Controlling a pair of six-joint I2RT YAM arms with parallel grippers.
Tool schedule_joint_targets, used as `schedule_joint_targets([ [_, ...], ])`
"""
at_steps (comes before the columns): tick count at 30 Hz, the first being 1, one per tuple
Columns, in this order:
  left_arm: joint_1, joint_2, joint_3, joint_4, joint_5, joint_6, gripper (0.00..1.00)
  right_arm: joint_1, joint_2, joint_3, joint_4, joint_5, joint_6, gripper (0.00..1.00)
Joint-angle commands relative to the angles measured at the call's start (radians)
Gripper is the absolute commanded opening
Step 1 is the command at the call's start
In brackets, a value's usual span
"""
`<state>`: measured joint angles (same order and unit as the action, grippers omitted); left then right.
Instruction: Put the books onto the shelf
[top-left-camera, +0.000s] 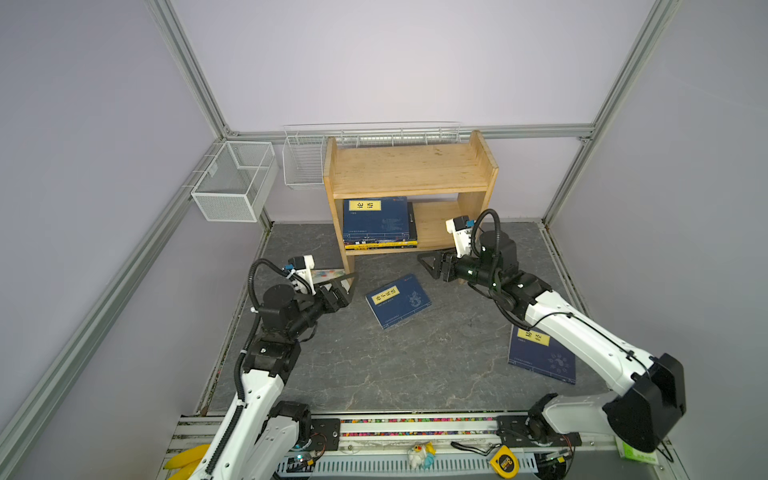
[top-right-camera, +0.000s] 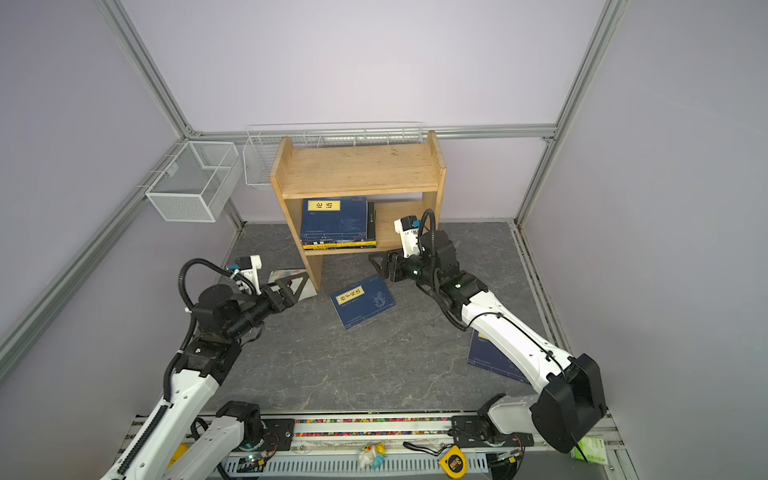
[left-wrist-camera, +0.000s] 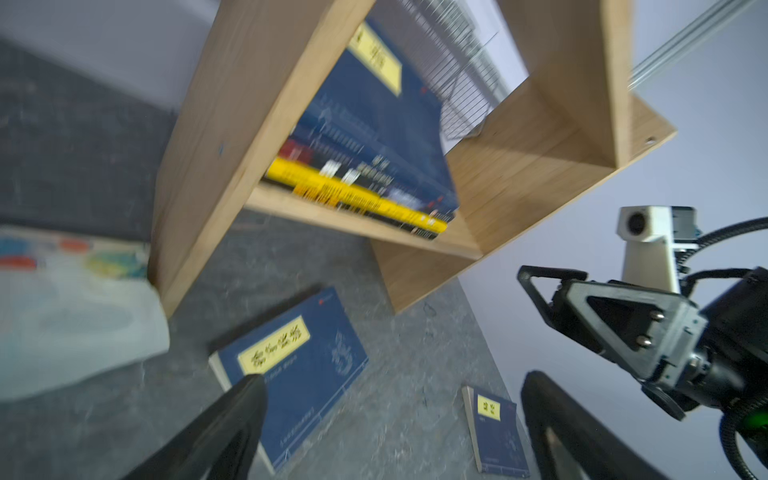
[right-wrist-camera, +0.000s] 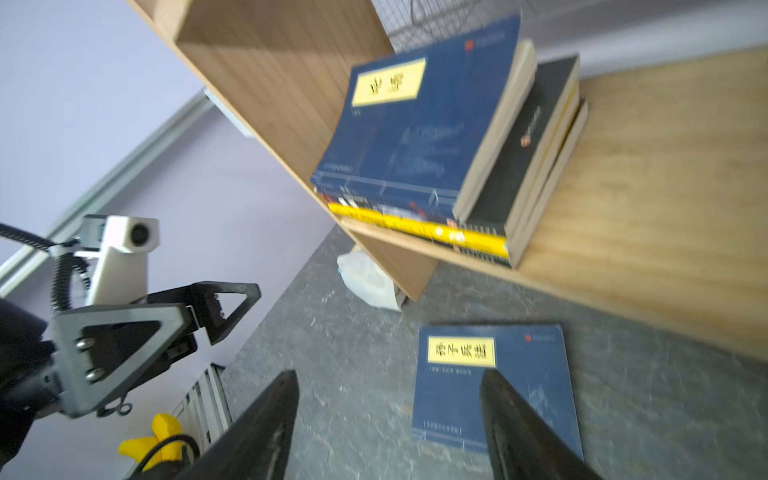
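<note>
On the lower board of the light wooden two-tier shelf (top-left-camera: 409, 168) sits a flat stack of paperbacks (top-left-camera: 376, 222). The top one is navy with a yellow label, with yellow and black spines under it, all pushed to the shelf's left side.

Two to go:
- navy blue paperback with yellow title label (top-left-camera: 398, 300), flat on the dark grey stone-look tabletop (top-left-camera: 395, 386) just in front of the shelf
- second navy paperback (top-left-camera: 540, 353), well out from the shelf, partly under the right arm

Left gripper (top-left-camera: 349, 284) and right gripper (top-left-camera: 428, 266) are both spread wide and empty, either side of the near book, neither touching it.

Likely next: pick the near one. It's thin and lies flat, so work a finger under a free edge rather than pinching from above.

Room: bare board right of the stack, and the top board is bare. Watch the shelf's side panels and the white floral soft packet (left-wrist-camera: 79, 316) against its left panel. The upper board caps entry height.
</note>
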<state>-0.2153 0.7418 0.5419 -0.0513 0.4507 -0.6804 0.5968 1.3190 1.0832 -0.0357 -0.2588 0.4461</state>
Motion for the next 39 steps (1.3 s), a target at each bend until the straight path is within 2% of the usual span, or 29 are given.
schedule_joint_targets([
  [1,-0.024,-0.041,-0.136,-0.021,-0.043,-0.108,0.94,0.012,-0.01,-0.123,-0.062,0.064,-0.006,0.75],
  [4,-0.082,-0.052,-0.228,0.05,-0.147,-0.189,0.94,0.011,0.004,-0.225,-0.029,0.102,0.023,0.77],
  [7,-0.139,-0.016,-0.245,0.046,-0.252,-0.209,0.94,0.012,0.066,-0.274,0.021,0.121,0.018,0.81],
  [11,-0.149,0.065,-0.247,0.055,-0.299,-0.208,0.93,0.011,0.181,-0.286,0.118,0.131,-0.007,0.86],
  [15,-0.151,0.142,-0.268,0.123,-0.301,-0.221,0.93,0.011,0.306,-0.24,0.165,0.152,-0.03,0.89],
  [21,-0.153,0.288,-0.25,0.209,-0.29,-0.233,0.93,0.011,0.444,-0.158,0.207,0.201,-0.028,0.84],
  [29,-0.198,0.566,-0.171,0.331,-0.267,-0.264,0.92,0.011,0.512,-0.115,0.203,0.213,-0.036,0.83],
  [35,-0.23,0.726,-0.1,0.371,-0.281,-0.29,0.91,0.02,0.529,-0.111,0.196,0.116,-0.019,0.79],
  [39,-0.24,0.815,-0.088,0.448,-0.269,-0.33,0.91,0.023,0.537,-0.123,0.223,0.02,0.029,0.72],
])
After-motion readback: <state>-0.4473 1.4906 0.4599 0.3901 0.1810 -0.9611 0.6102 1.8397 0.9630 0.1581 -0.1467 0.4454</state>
